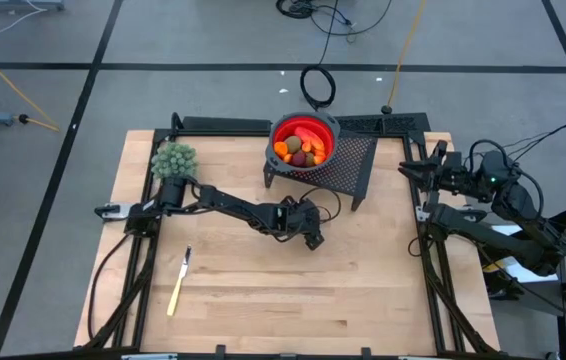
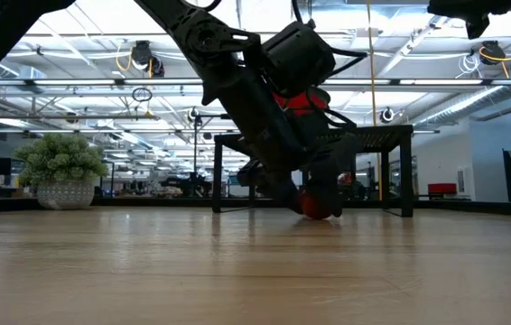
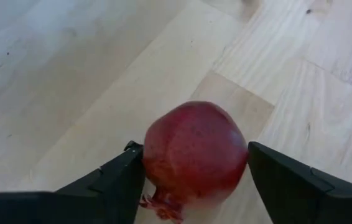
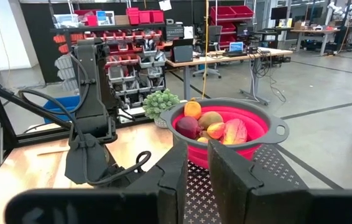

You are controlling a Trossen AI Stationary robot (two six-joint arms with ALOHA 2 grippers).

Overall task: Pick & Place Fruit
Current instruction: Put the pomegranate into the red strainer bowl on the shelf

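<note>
On the pale wooden worktop [image 1: 263, 280], centre | left tool [image 3: 194, 180] spread, straddling round dark-red pomegranate-like fruit [image 3: 194, 152] | likely stiff, smooth, rolls; grip widest flanks | beyond: red collapsible bowl [image 1: 303, 135] holding other fruit | right tool [image 4: 198, 165] pressed together, parked right edge.

bushy green plant clump [image 1: 174, 159] in a pale pot sits nr the bench's [image 1: 263, 290] far-left corner. yellow-handled knife [image 1: 178, 284] lies flat twd the near-left part, blade pointing to the far edge, well apart from the plant. black perforated stand [image 1: 355, 158] at the far edge, abt mid-bench, w/ a red collapsible colander [image 1: 325, 129] w/ grey rim on its left end. black cable coil [image 1: 317, 86] on the floor beyond the far edge.
</note>
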